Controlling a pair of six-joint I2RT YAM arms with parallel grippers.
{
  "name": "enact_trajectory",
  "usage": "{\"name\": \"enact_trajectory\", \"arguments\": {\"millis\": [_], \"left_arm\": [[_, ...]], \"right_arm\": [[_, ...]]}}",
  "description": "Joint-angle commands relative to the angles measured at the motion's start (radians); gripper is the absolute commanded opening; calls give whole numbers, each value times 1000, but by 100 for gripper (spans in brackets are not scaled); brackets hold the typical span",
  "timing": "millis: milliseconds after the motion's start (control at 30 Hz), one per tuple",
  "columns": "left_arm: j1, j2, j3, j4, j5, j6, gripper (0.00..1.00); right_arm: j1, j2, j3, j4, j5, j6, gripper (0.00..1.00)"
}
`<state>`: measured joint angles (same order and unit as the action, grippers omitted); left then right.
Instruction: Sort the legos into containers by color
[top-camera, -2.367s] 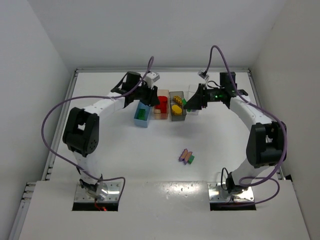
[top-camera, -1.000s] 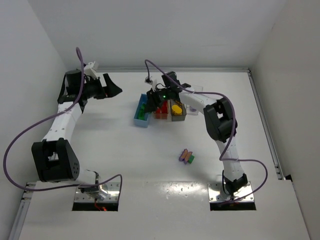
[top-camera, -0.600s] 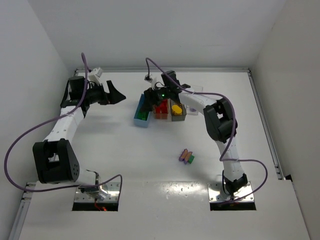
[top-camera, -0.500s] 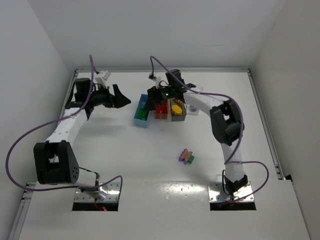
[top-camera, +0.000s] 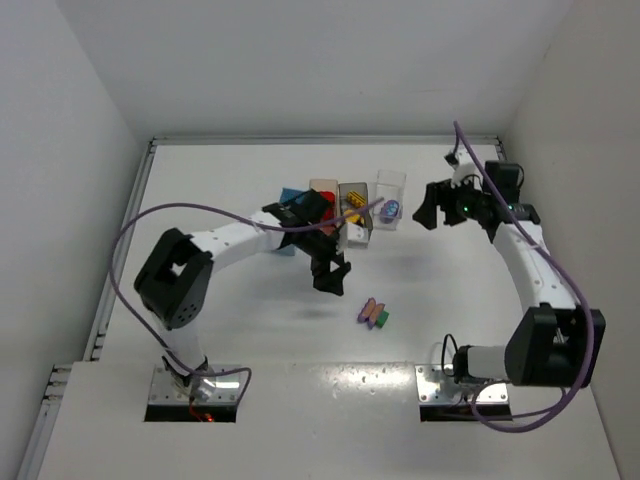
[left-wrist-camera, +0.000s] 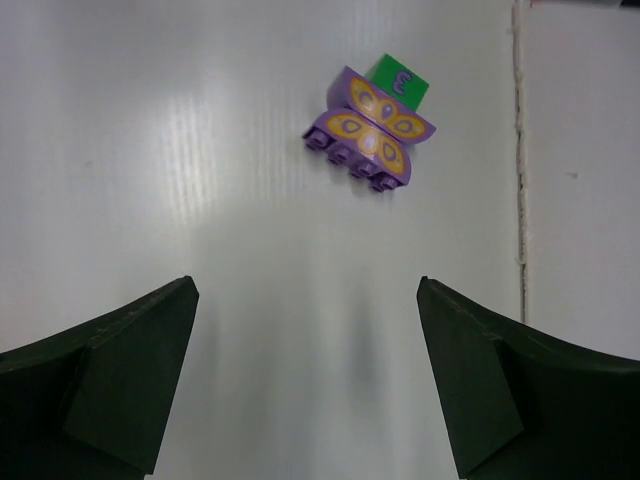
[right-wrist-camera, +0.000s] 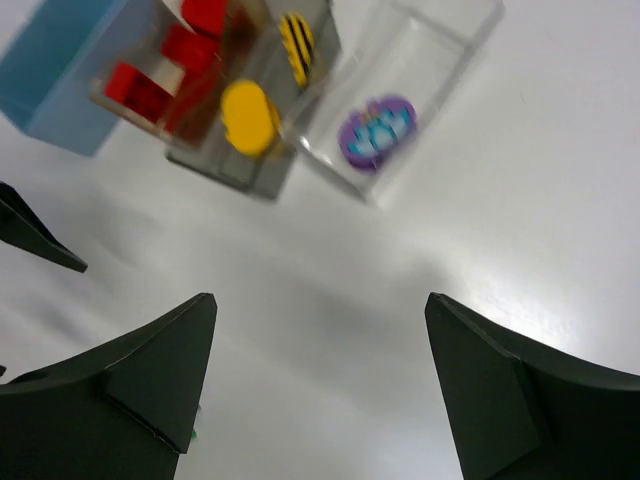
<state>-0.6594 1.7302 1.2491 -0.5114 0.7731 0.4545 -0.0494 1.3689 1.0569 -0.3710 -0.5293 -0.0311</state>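
Above the table (left-wrist-camera: 250, 200), left hand (left-wrist-camera: 305, 290) gapes empty near joined legos (left-wrist-camera: 370, 130); right hand (right-wrist-camera: 320, 300) likewise.

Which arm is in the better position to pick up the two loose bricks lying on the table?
Left. Its open left gripper hangs close to the purple butterfly brick and green brick, which show straight ahead in its wrist view. The right gripper is far back beside the clear bin.

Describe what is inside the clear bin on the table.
The clear bin holds one purple piece with pale blue markings. Its walls are see-through, and nothing else shows inside. The underside of the piece is hidden.
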Motion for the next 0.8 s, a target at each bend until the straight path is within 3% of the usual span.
{"name": "enact_trajectory", "arguments": {"millis": [0,100,300,767], "left_arm": [[-87,80,84,-105,-57,242,98],[-175,195,169,-105,-67,330,98],[-261,259,188,-102,-107,469,98],[-310,333,197,-38,-121,495,98]], "right_arm": [[-88,-106,-83,-94,38,-67,86],[-159,-183,-118,-146,16,-76,86],[-242,-286,-144,-242,15,-96,86],[-310,-350,-135,-329,-24,-96,87]]}}
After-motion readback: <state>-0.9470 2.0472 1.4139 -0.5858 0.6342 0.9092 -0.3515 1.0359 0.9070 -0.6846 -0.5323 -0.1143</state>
